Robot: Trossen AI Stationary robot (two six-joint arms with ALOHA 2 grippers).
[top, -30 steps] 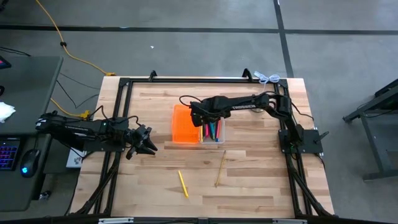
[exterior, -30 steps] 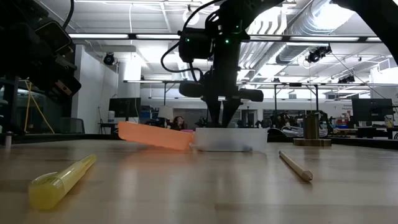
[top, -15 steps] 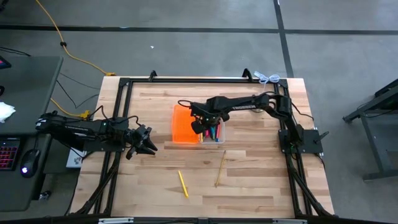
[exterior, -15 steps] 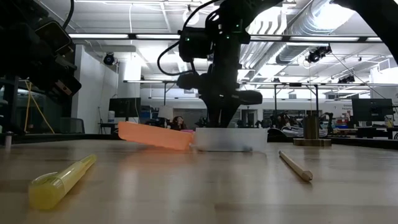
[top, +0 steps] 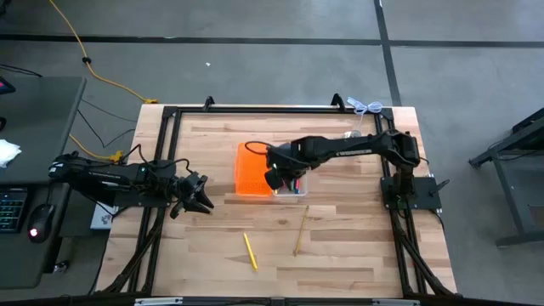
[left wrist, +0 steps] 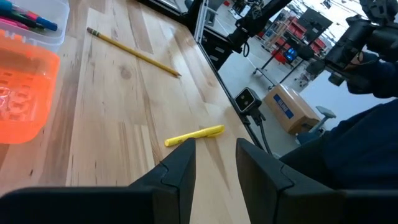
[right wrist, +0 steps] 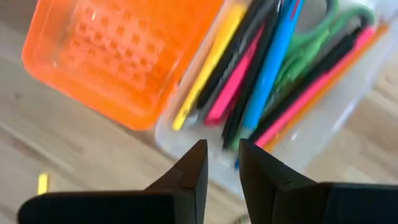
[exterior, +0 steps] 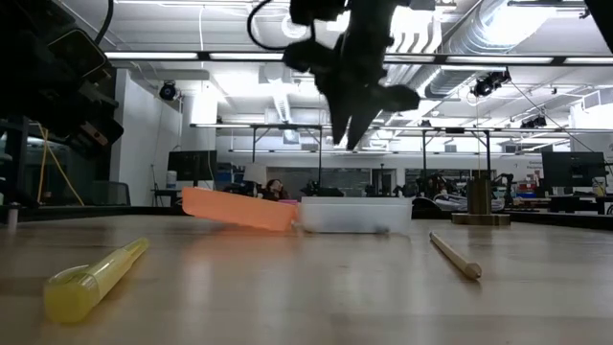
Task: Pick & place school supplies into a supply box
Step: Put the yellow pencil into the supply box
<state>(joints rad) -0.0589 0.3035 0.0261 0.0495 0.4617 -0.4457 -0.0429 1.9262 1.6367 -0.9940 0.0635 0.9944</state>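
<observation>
Right gripper [right wrist: 219, 163] hangs above supply box [right wrist: 311, 134], fingers slightly parted, empty; pens lie beneath the tips. Left gripper [left wrist: 214, 158] parted, empty; yellow marker [left wrist: 194, 135] just ahead.

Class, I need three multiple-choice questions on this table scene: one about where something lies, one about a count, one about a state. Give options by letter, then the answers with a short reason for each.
1. Where does the yellow marker lie?
A. inside the box
B. on the bare table, on the near side of the box
C. between the fingers of the left gripper

2. How many supplies lie loose on the table, outside the box?
A. none
B. two
C. five

3. What state is the supply box in?
A. lying open with pens inside
B. shut tight
C. open and empty

Answers:
1. B: the high view shows it on the wood beside the pencil, apart from the box.
2. B: only the marker and the pencil lie outside.
3. A: the right wrist view shows the orange half laid open and coloured pens with green scissors in the clear half.
</observation>
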